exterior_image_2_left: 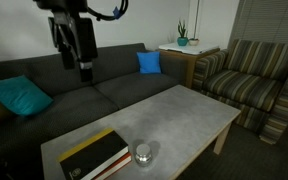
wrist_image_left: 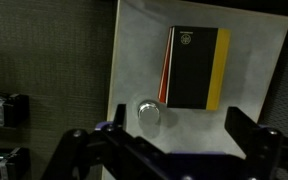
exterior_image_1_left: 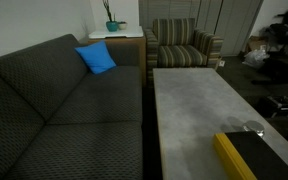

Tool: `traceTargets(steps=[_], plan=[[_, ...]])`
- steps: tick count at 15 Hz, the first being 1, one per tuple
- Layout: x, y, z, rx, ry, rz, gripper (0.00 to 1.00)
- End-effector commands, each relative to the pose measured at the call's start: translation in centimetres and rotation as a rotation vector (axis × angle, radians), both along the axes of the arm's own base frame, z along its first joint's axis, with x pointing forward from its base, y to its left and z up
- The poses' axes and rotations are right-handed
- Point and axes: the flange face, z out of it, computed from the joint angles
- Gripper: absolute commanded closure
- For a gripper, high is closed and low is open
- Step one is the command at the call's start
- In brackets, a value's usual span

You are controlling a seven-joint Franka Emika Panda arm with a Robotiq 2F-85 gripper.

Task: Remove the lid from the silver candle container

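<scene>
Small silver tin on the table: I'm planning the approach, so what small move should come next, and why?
Probably lower the hand toward the small round shiny silver tin, shifting slightly to centre it. The hand hangs high, well clear of the grey table, open, and the tin sits untouched, slightly off-centre in the wrist view, beside the black book with yellow edge.

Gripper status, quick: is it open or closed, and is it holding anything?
Gripper: open, holding nothing; the wrist view shows its fingers spread wide, well above the silver candle container.

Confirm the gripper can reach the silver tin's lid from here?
Probably yes: the gripper hangs open above the table, nothing covers the silver tin, and the black book lies beside it.
</scene>
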Motion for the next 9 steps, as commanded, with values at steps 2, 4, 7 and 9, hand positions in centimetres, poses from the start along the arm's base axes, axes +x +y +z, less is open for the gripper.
traceTargets(steps=[2, 4, 7, 9], plan=[[1.4, -0.5, -8.7, 0.018, 0.067, -0.012, 0.0], [1.9, -0.4, -12.1, 0.048, 0.102, -0.005, 0.0], [1.1, 0.1, -12.0, 0.056, 0.114, -0.006, 0.0], [1.8, 0.3, -13.4, 0.064, 0.13, 0.0, 0.0]])
